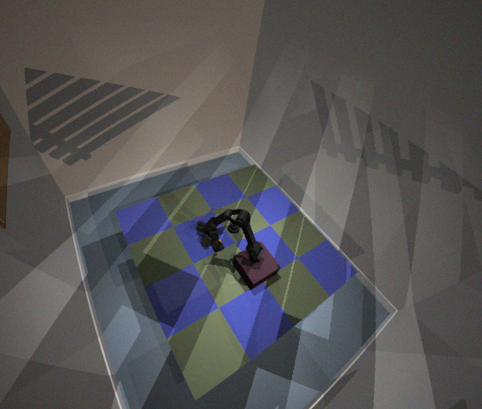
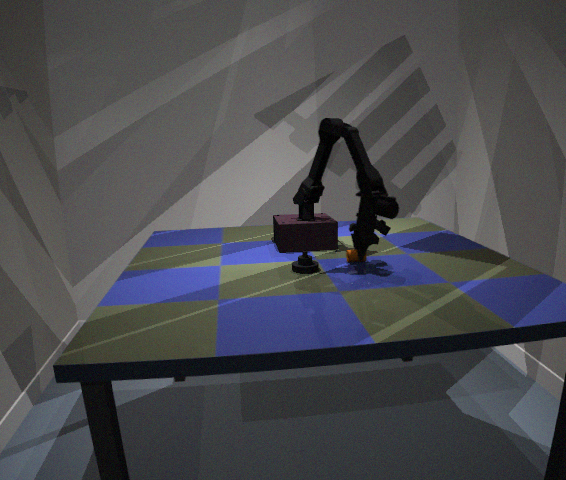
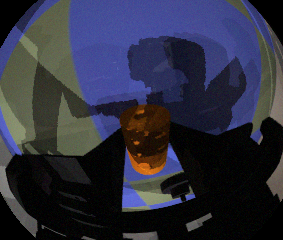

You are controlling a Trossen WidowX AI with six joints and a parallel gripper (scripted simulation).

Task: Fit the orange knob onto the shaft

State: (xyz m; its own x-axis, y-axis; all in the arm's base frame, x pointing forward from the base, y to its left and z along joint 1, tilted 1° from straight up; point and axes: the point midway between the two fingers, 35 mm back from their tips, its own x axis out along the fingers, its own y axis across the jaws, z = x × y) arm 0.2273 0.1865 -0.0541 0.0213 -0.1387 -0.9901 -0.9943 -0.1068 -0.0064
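1. From where I stand, the gripper (image 1: pixel 218 244) (image 2: pixel 360 254) (image 3: pixel 145 128) is partly open, its fingers closed on the orange knob (image 1: pixel 220 241) (image 2: pixel 355 255) (image 3: pixel 146 140).
2. In the exterior view the knob is right of centre, low over a blue square of the checkered table (image 2: pixel 293 325); I can't tell whether it touches the top.
3. The round pedestal (image 1: pixel 233 228) (image 2: pixel 304 266) (image 3: pixel 175 186) stands left of the knob there, well apart from it, its dark shaft (image 2: pixel 304 254) pointing up with no knob on it.
4. The wrist view has the knob mid-frame between the two dark fingers, and the pedestal toward the lower right.
5. The black arm (image 1: pixel 249 233) (image 2: pixel 319 165) bends over from a maroon box (image 1: pixel 256 268) (image 2: pixel 305 233), just below the centre of the top view.
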